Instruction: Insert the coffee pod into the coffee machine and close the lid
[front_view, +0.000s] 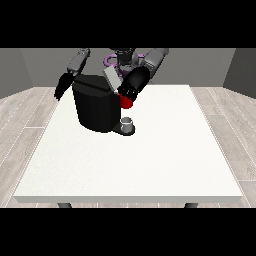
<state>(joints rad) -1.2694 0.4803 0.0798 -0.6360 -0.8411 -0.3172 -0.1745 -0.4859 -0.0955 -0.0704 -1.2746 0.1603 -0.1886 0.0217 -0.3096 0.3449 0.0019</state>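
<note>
The black coffee machine (96, 107) stands on the table's back left part, with its grey lid (112, 77) tilted up. The hand at the view's right (131, 87) is at the machine's top right corner, just beside the lid and right above a red thing at the machine (126, 102). A small grey thing (128, 123) sits on the machine's low base under the red thing; I cannot tell it for the pod. The hand at the view's left (62, 87) hangs beside the machine's left side with straight fingers pointing down, holding nothing.
The white table (150, 165) stretches wide in front of and to the right of the machine. The robot's body (122, 56) is behind the machine at the back edge.
</note>
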